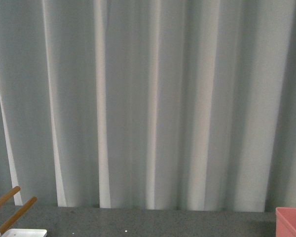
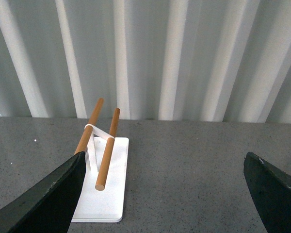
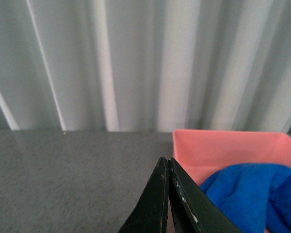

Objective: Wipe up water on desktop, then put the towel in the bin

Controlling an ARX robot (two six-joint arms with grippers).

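Note:
The blue towel (image 3: pixel 254 194) lies rumpled inside the salmon-pink bin (image 3: pixel 223 148) in the right wrist view. My right gripper (image 3: pixel 166 162) is shut and empty, its tips at the bin's left edge, left of the towel. A corner of the bin (image 1: pixel 292 221) shows at the front view's lower right. My left gripper (image 2: pixel 165 162) is open and empty above the dark grey desktop (image 2: pixel 184 170), its fingers (image 2: pixel 48 194) wide apart. No water shows on the desktop. Neither arm shows in the front view.
A white rack base (image 2: pixel 104 189) with two wooden rods (image 2: pixel 106 150) stands on the desktop by my left gripper; it also shows at the front view's lower left (image 1: pixel 12 210). A pale pleated curtain (image 1: pixel 148 98) hangs behind the table.

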